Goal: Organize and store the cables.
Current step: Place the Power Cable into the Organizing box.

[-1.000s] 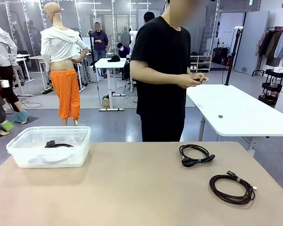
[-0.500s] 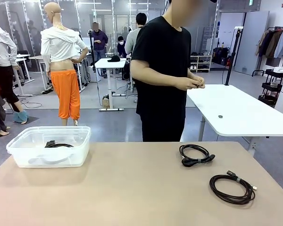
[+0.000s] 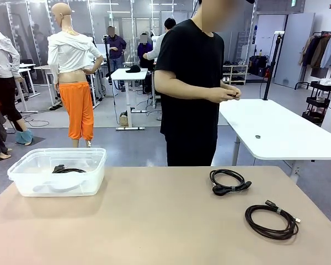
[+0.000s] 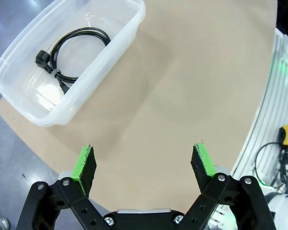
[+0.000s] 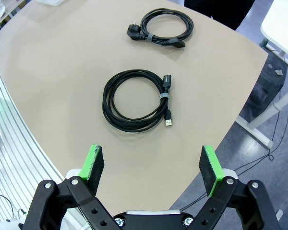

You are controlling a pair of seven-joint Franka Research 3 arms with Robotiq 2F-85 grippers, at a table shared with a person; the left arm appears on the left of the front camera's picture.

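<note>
We see a table [image 3: 127, 226] with a smooth, matt tan top. On its left stands a box [image 3: 22, 178] of clear plastic, smooth and a little shiny. The cable in the box [image 4: 53, 60], the far cable [image 3: 230, 188] and the near cable [image 3: 275, 208] on the right all have a smooth black coat like soft plastic, with a faint shine. The near cable ends in a small shiny metal plug [image 5: 168, 123]. The left gripper [image 4: 145, 160] and right gripper [image 5: 153, 163] are matt black, with dull green pads [image 4: 85, 163] and shiny metal screws [image 4: 218, 178]. The person's shirt [image 3: 190, 83] is black cloth. The far white table [image 3: 276, 132] is smooth and glossy.
</note>
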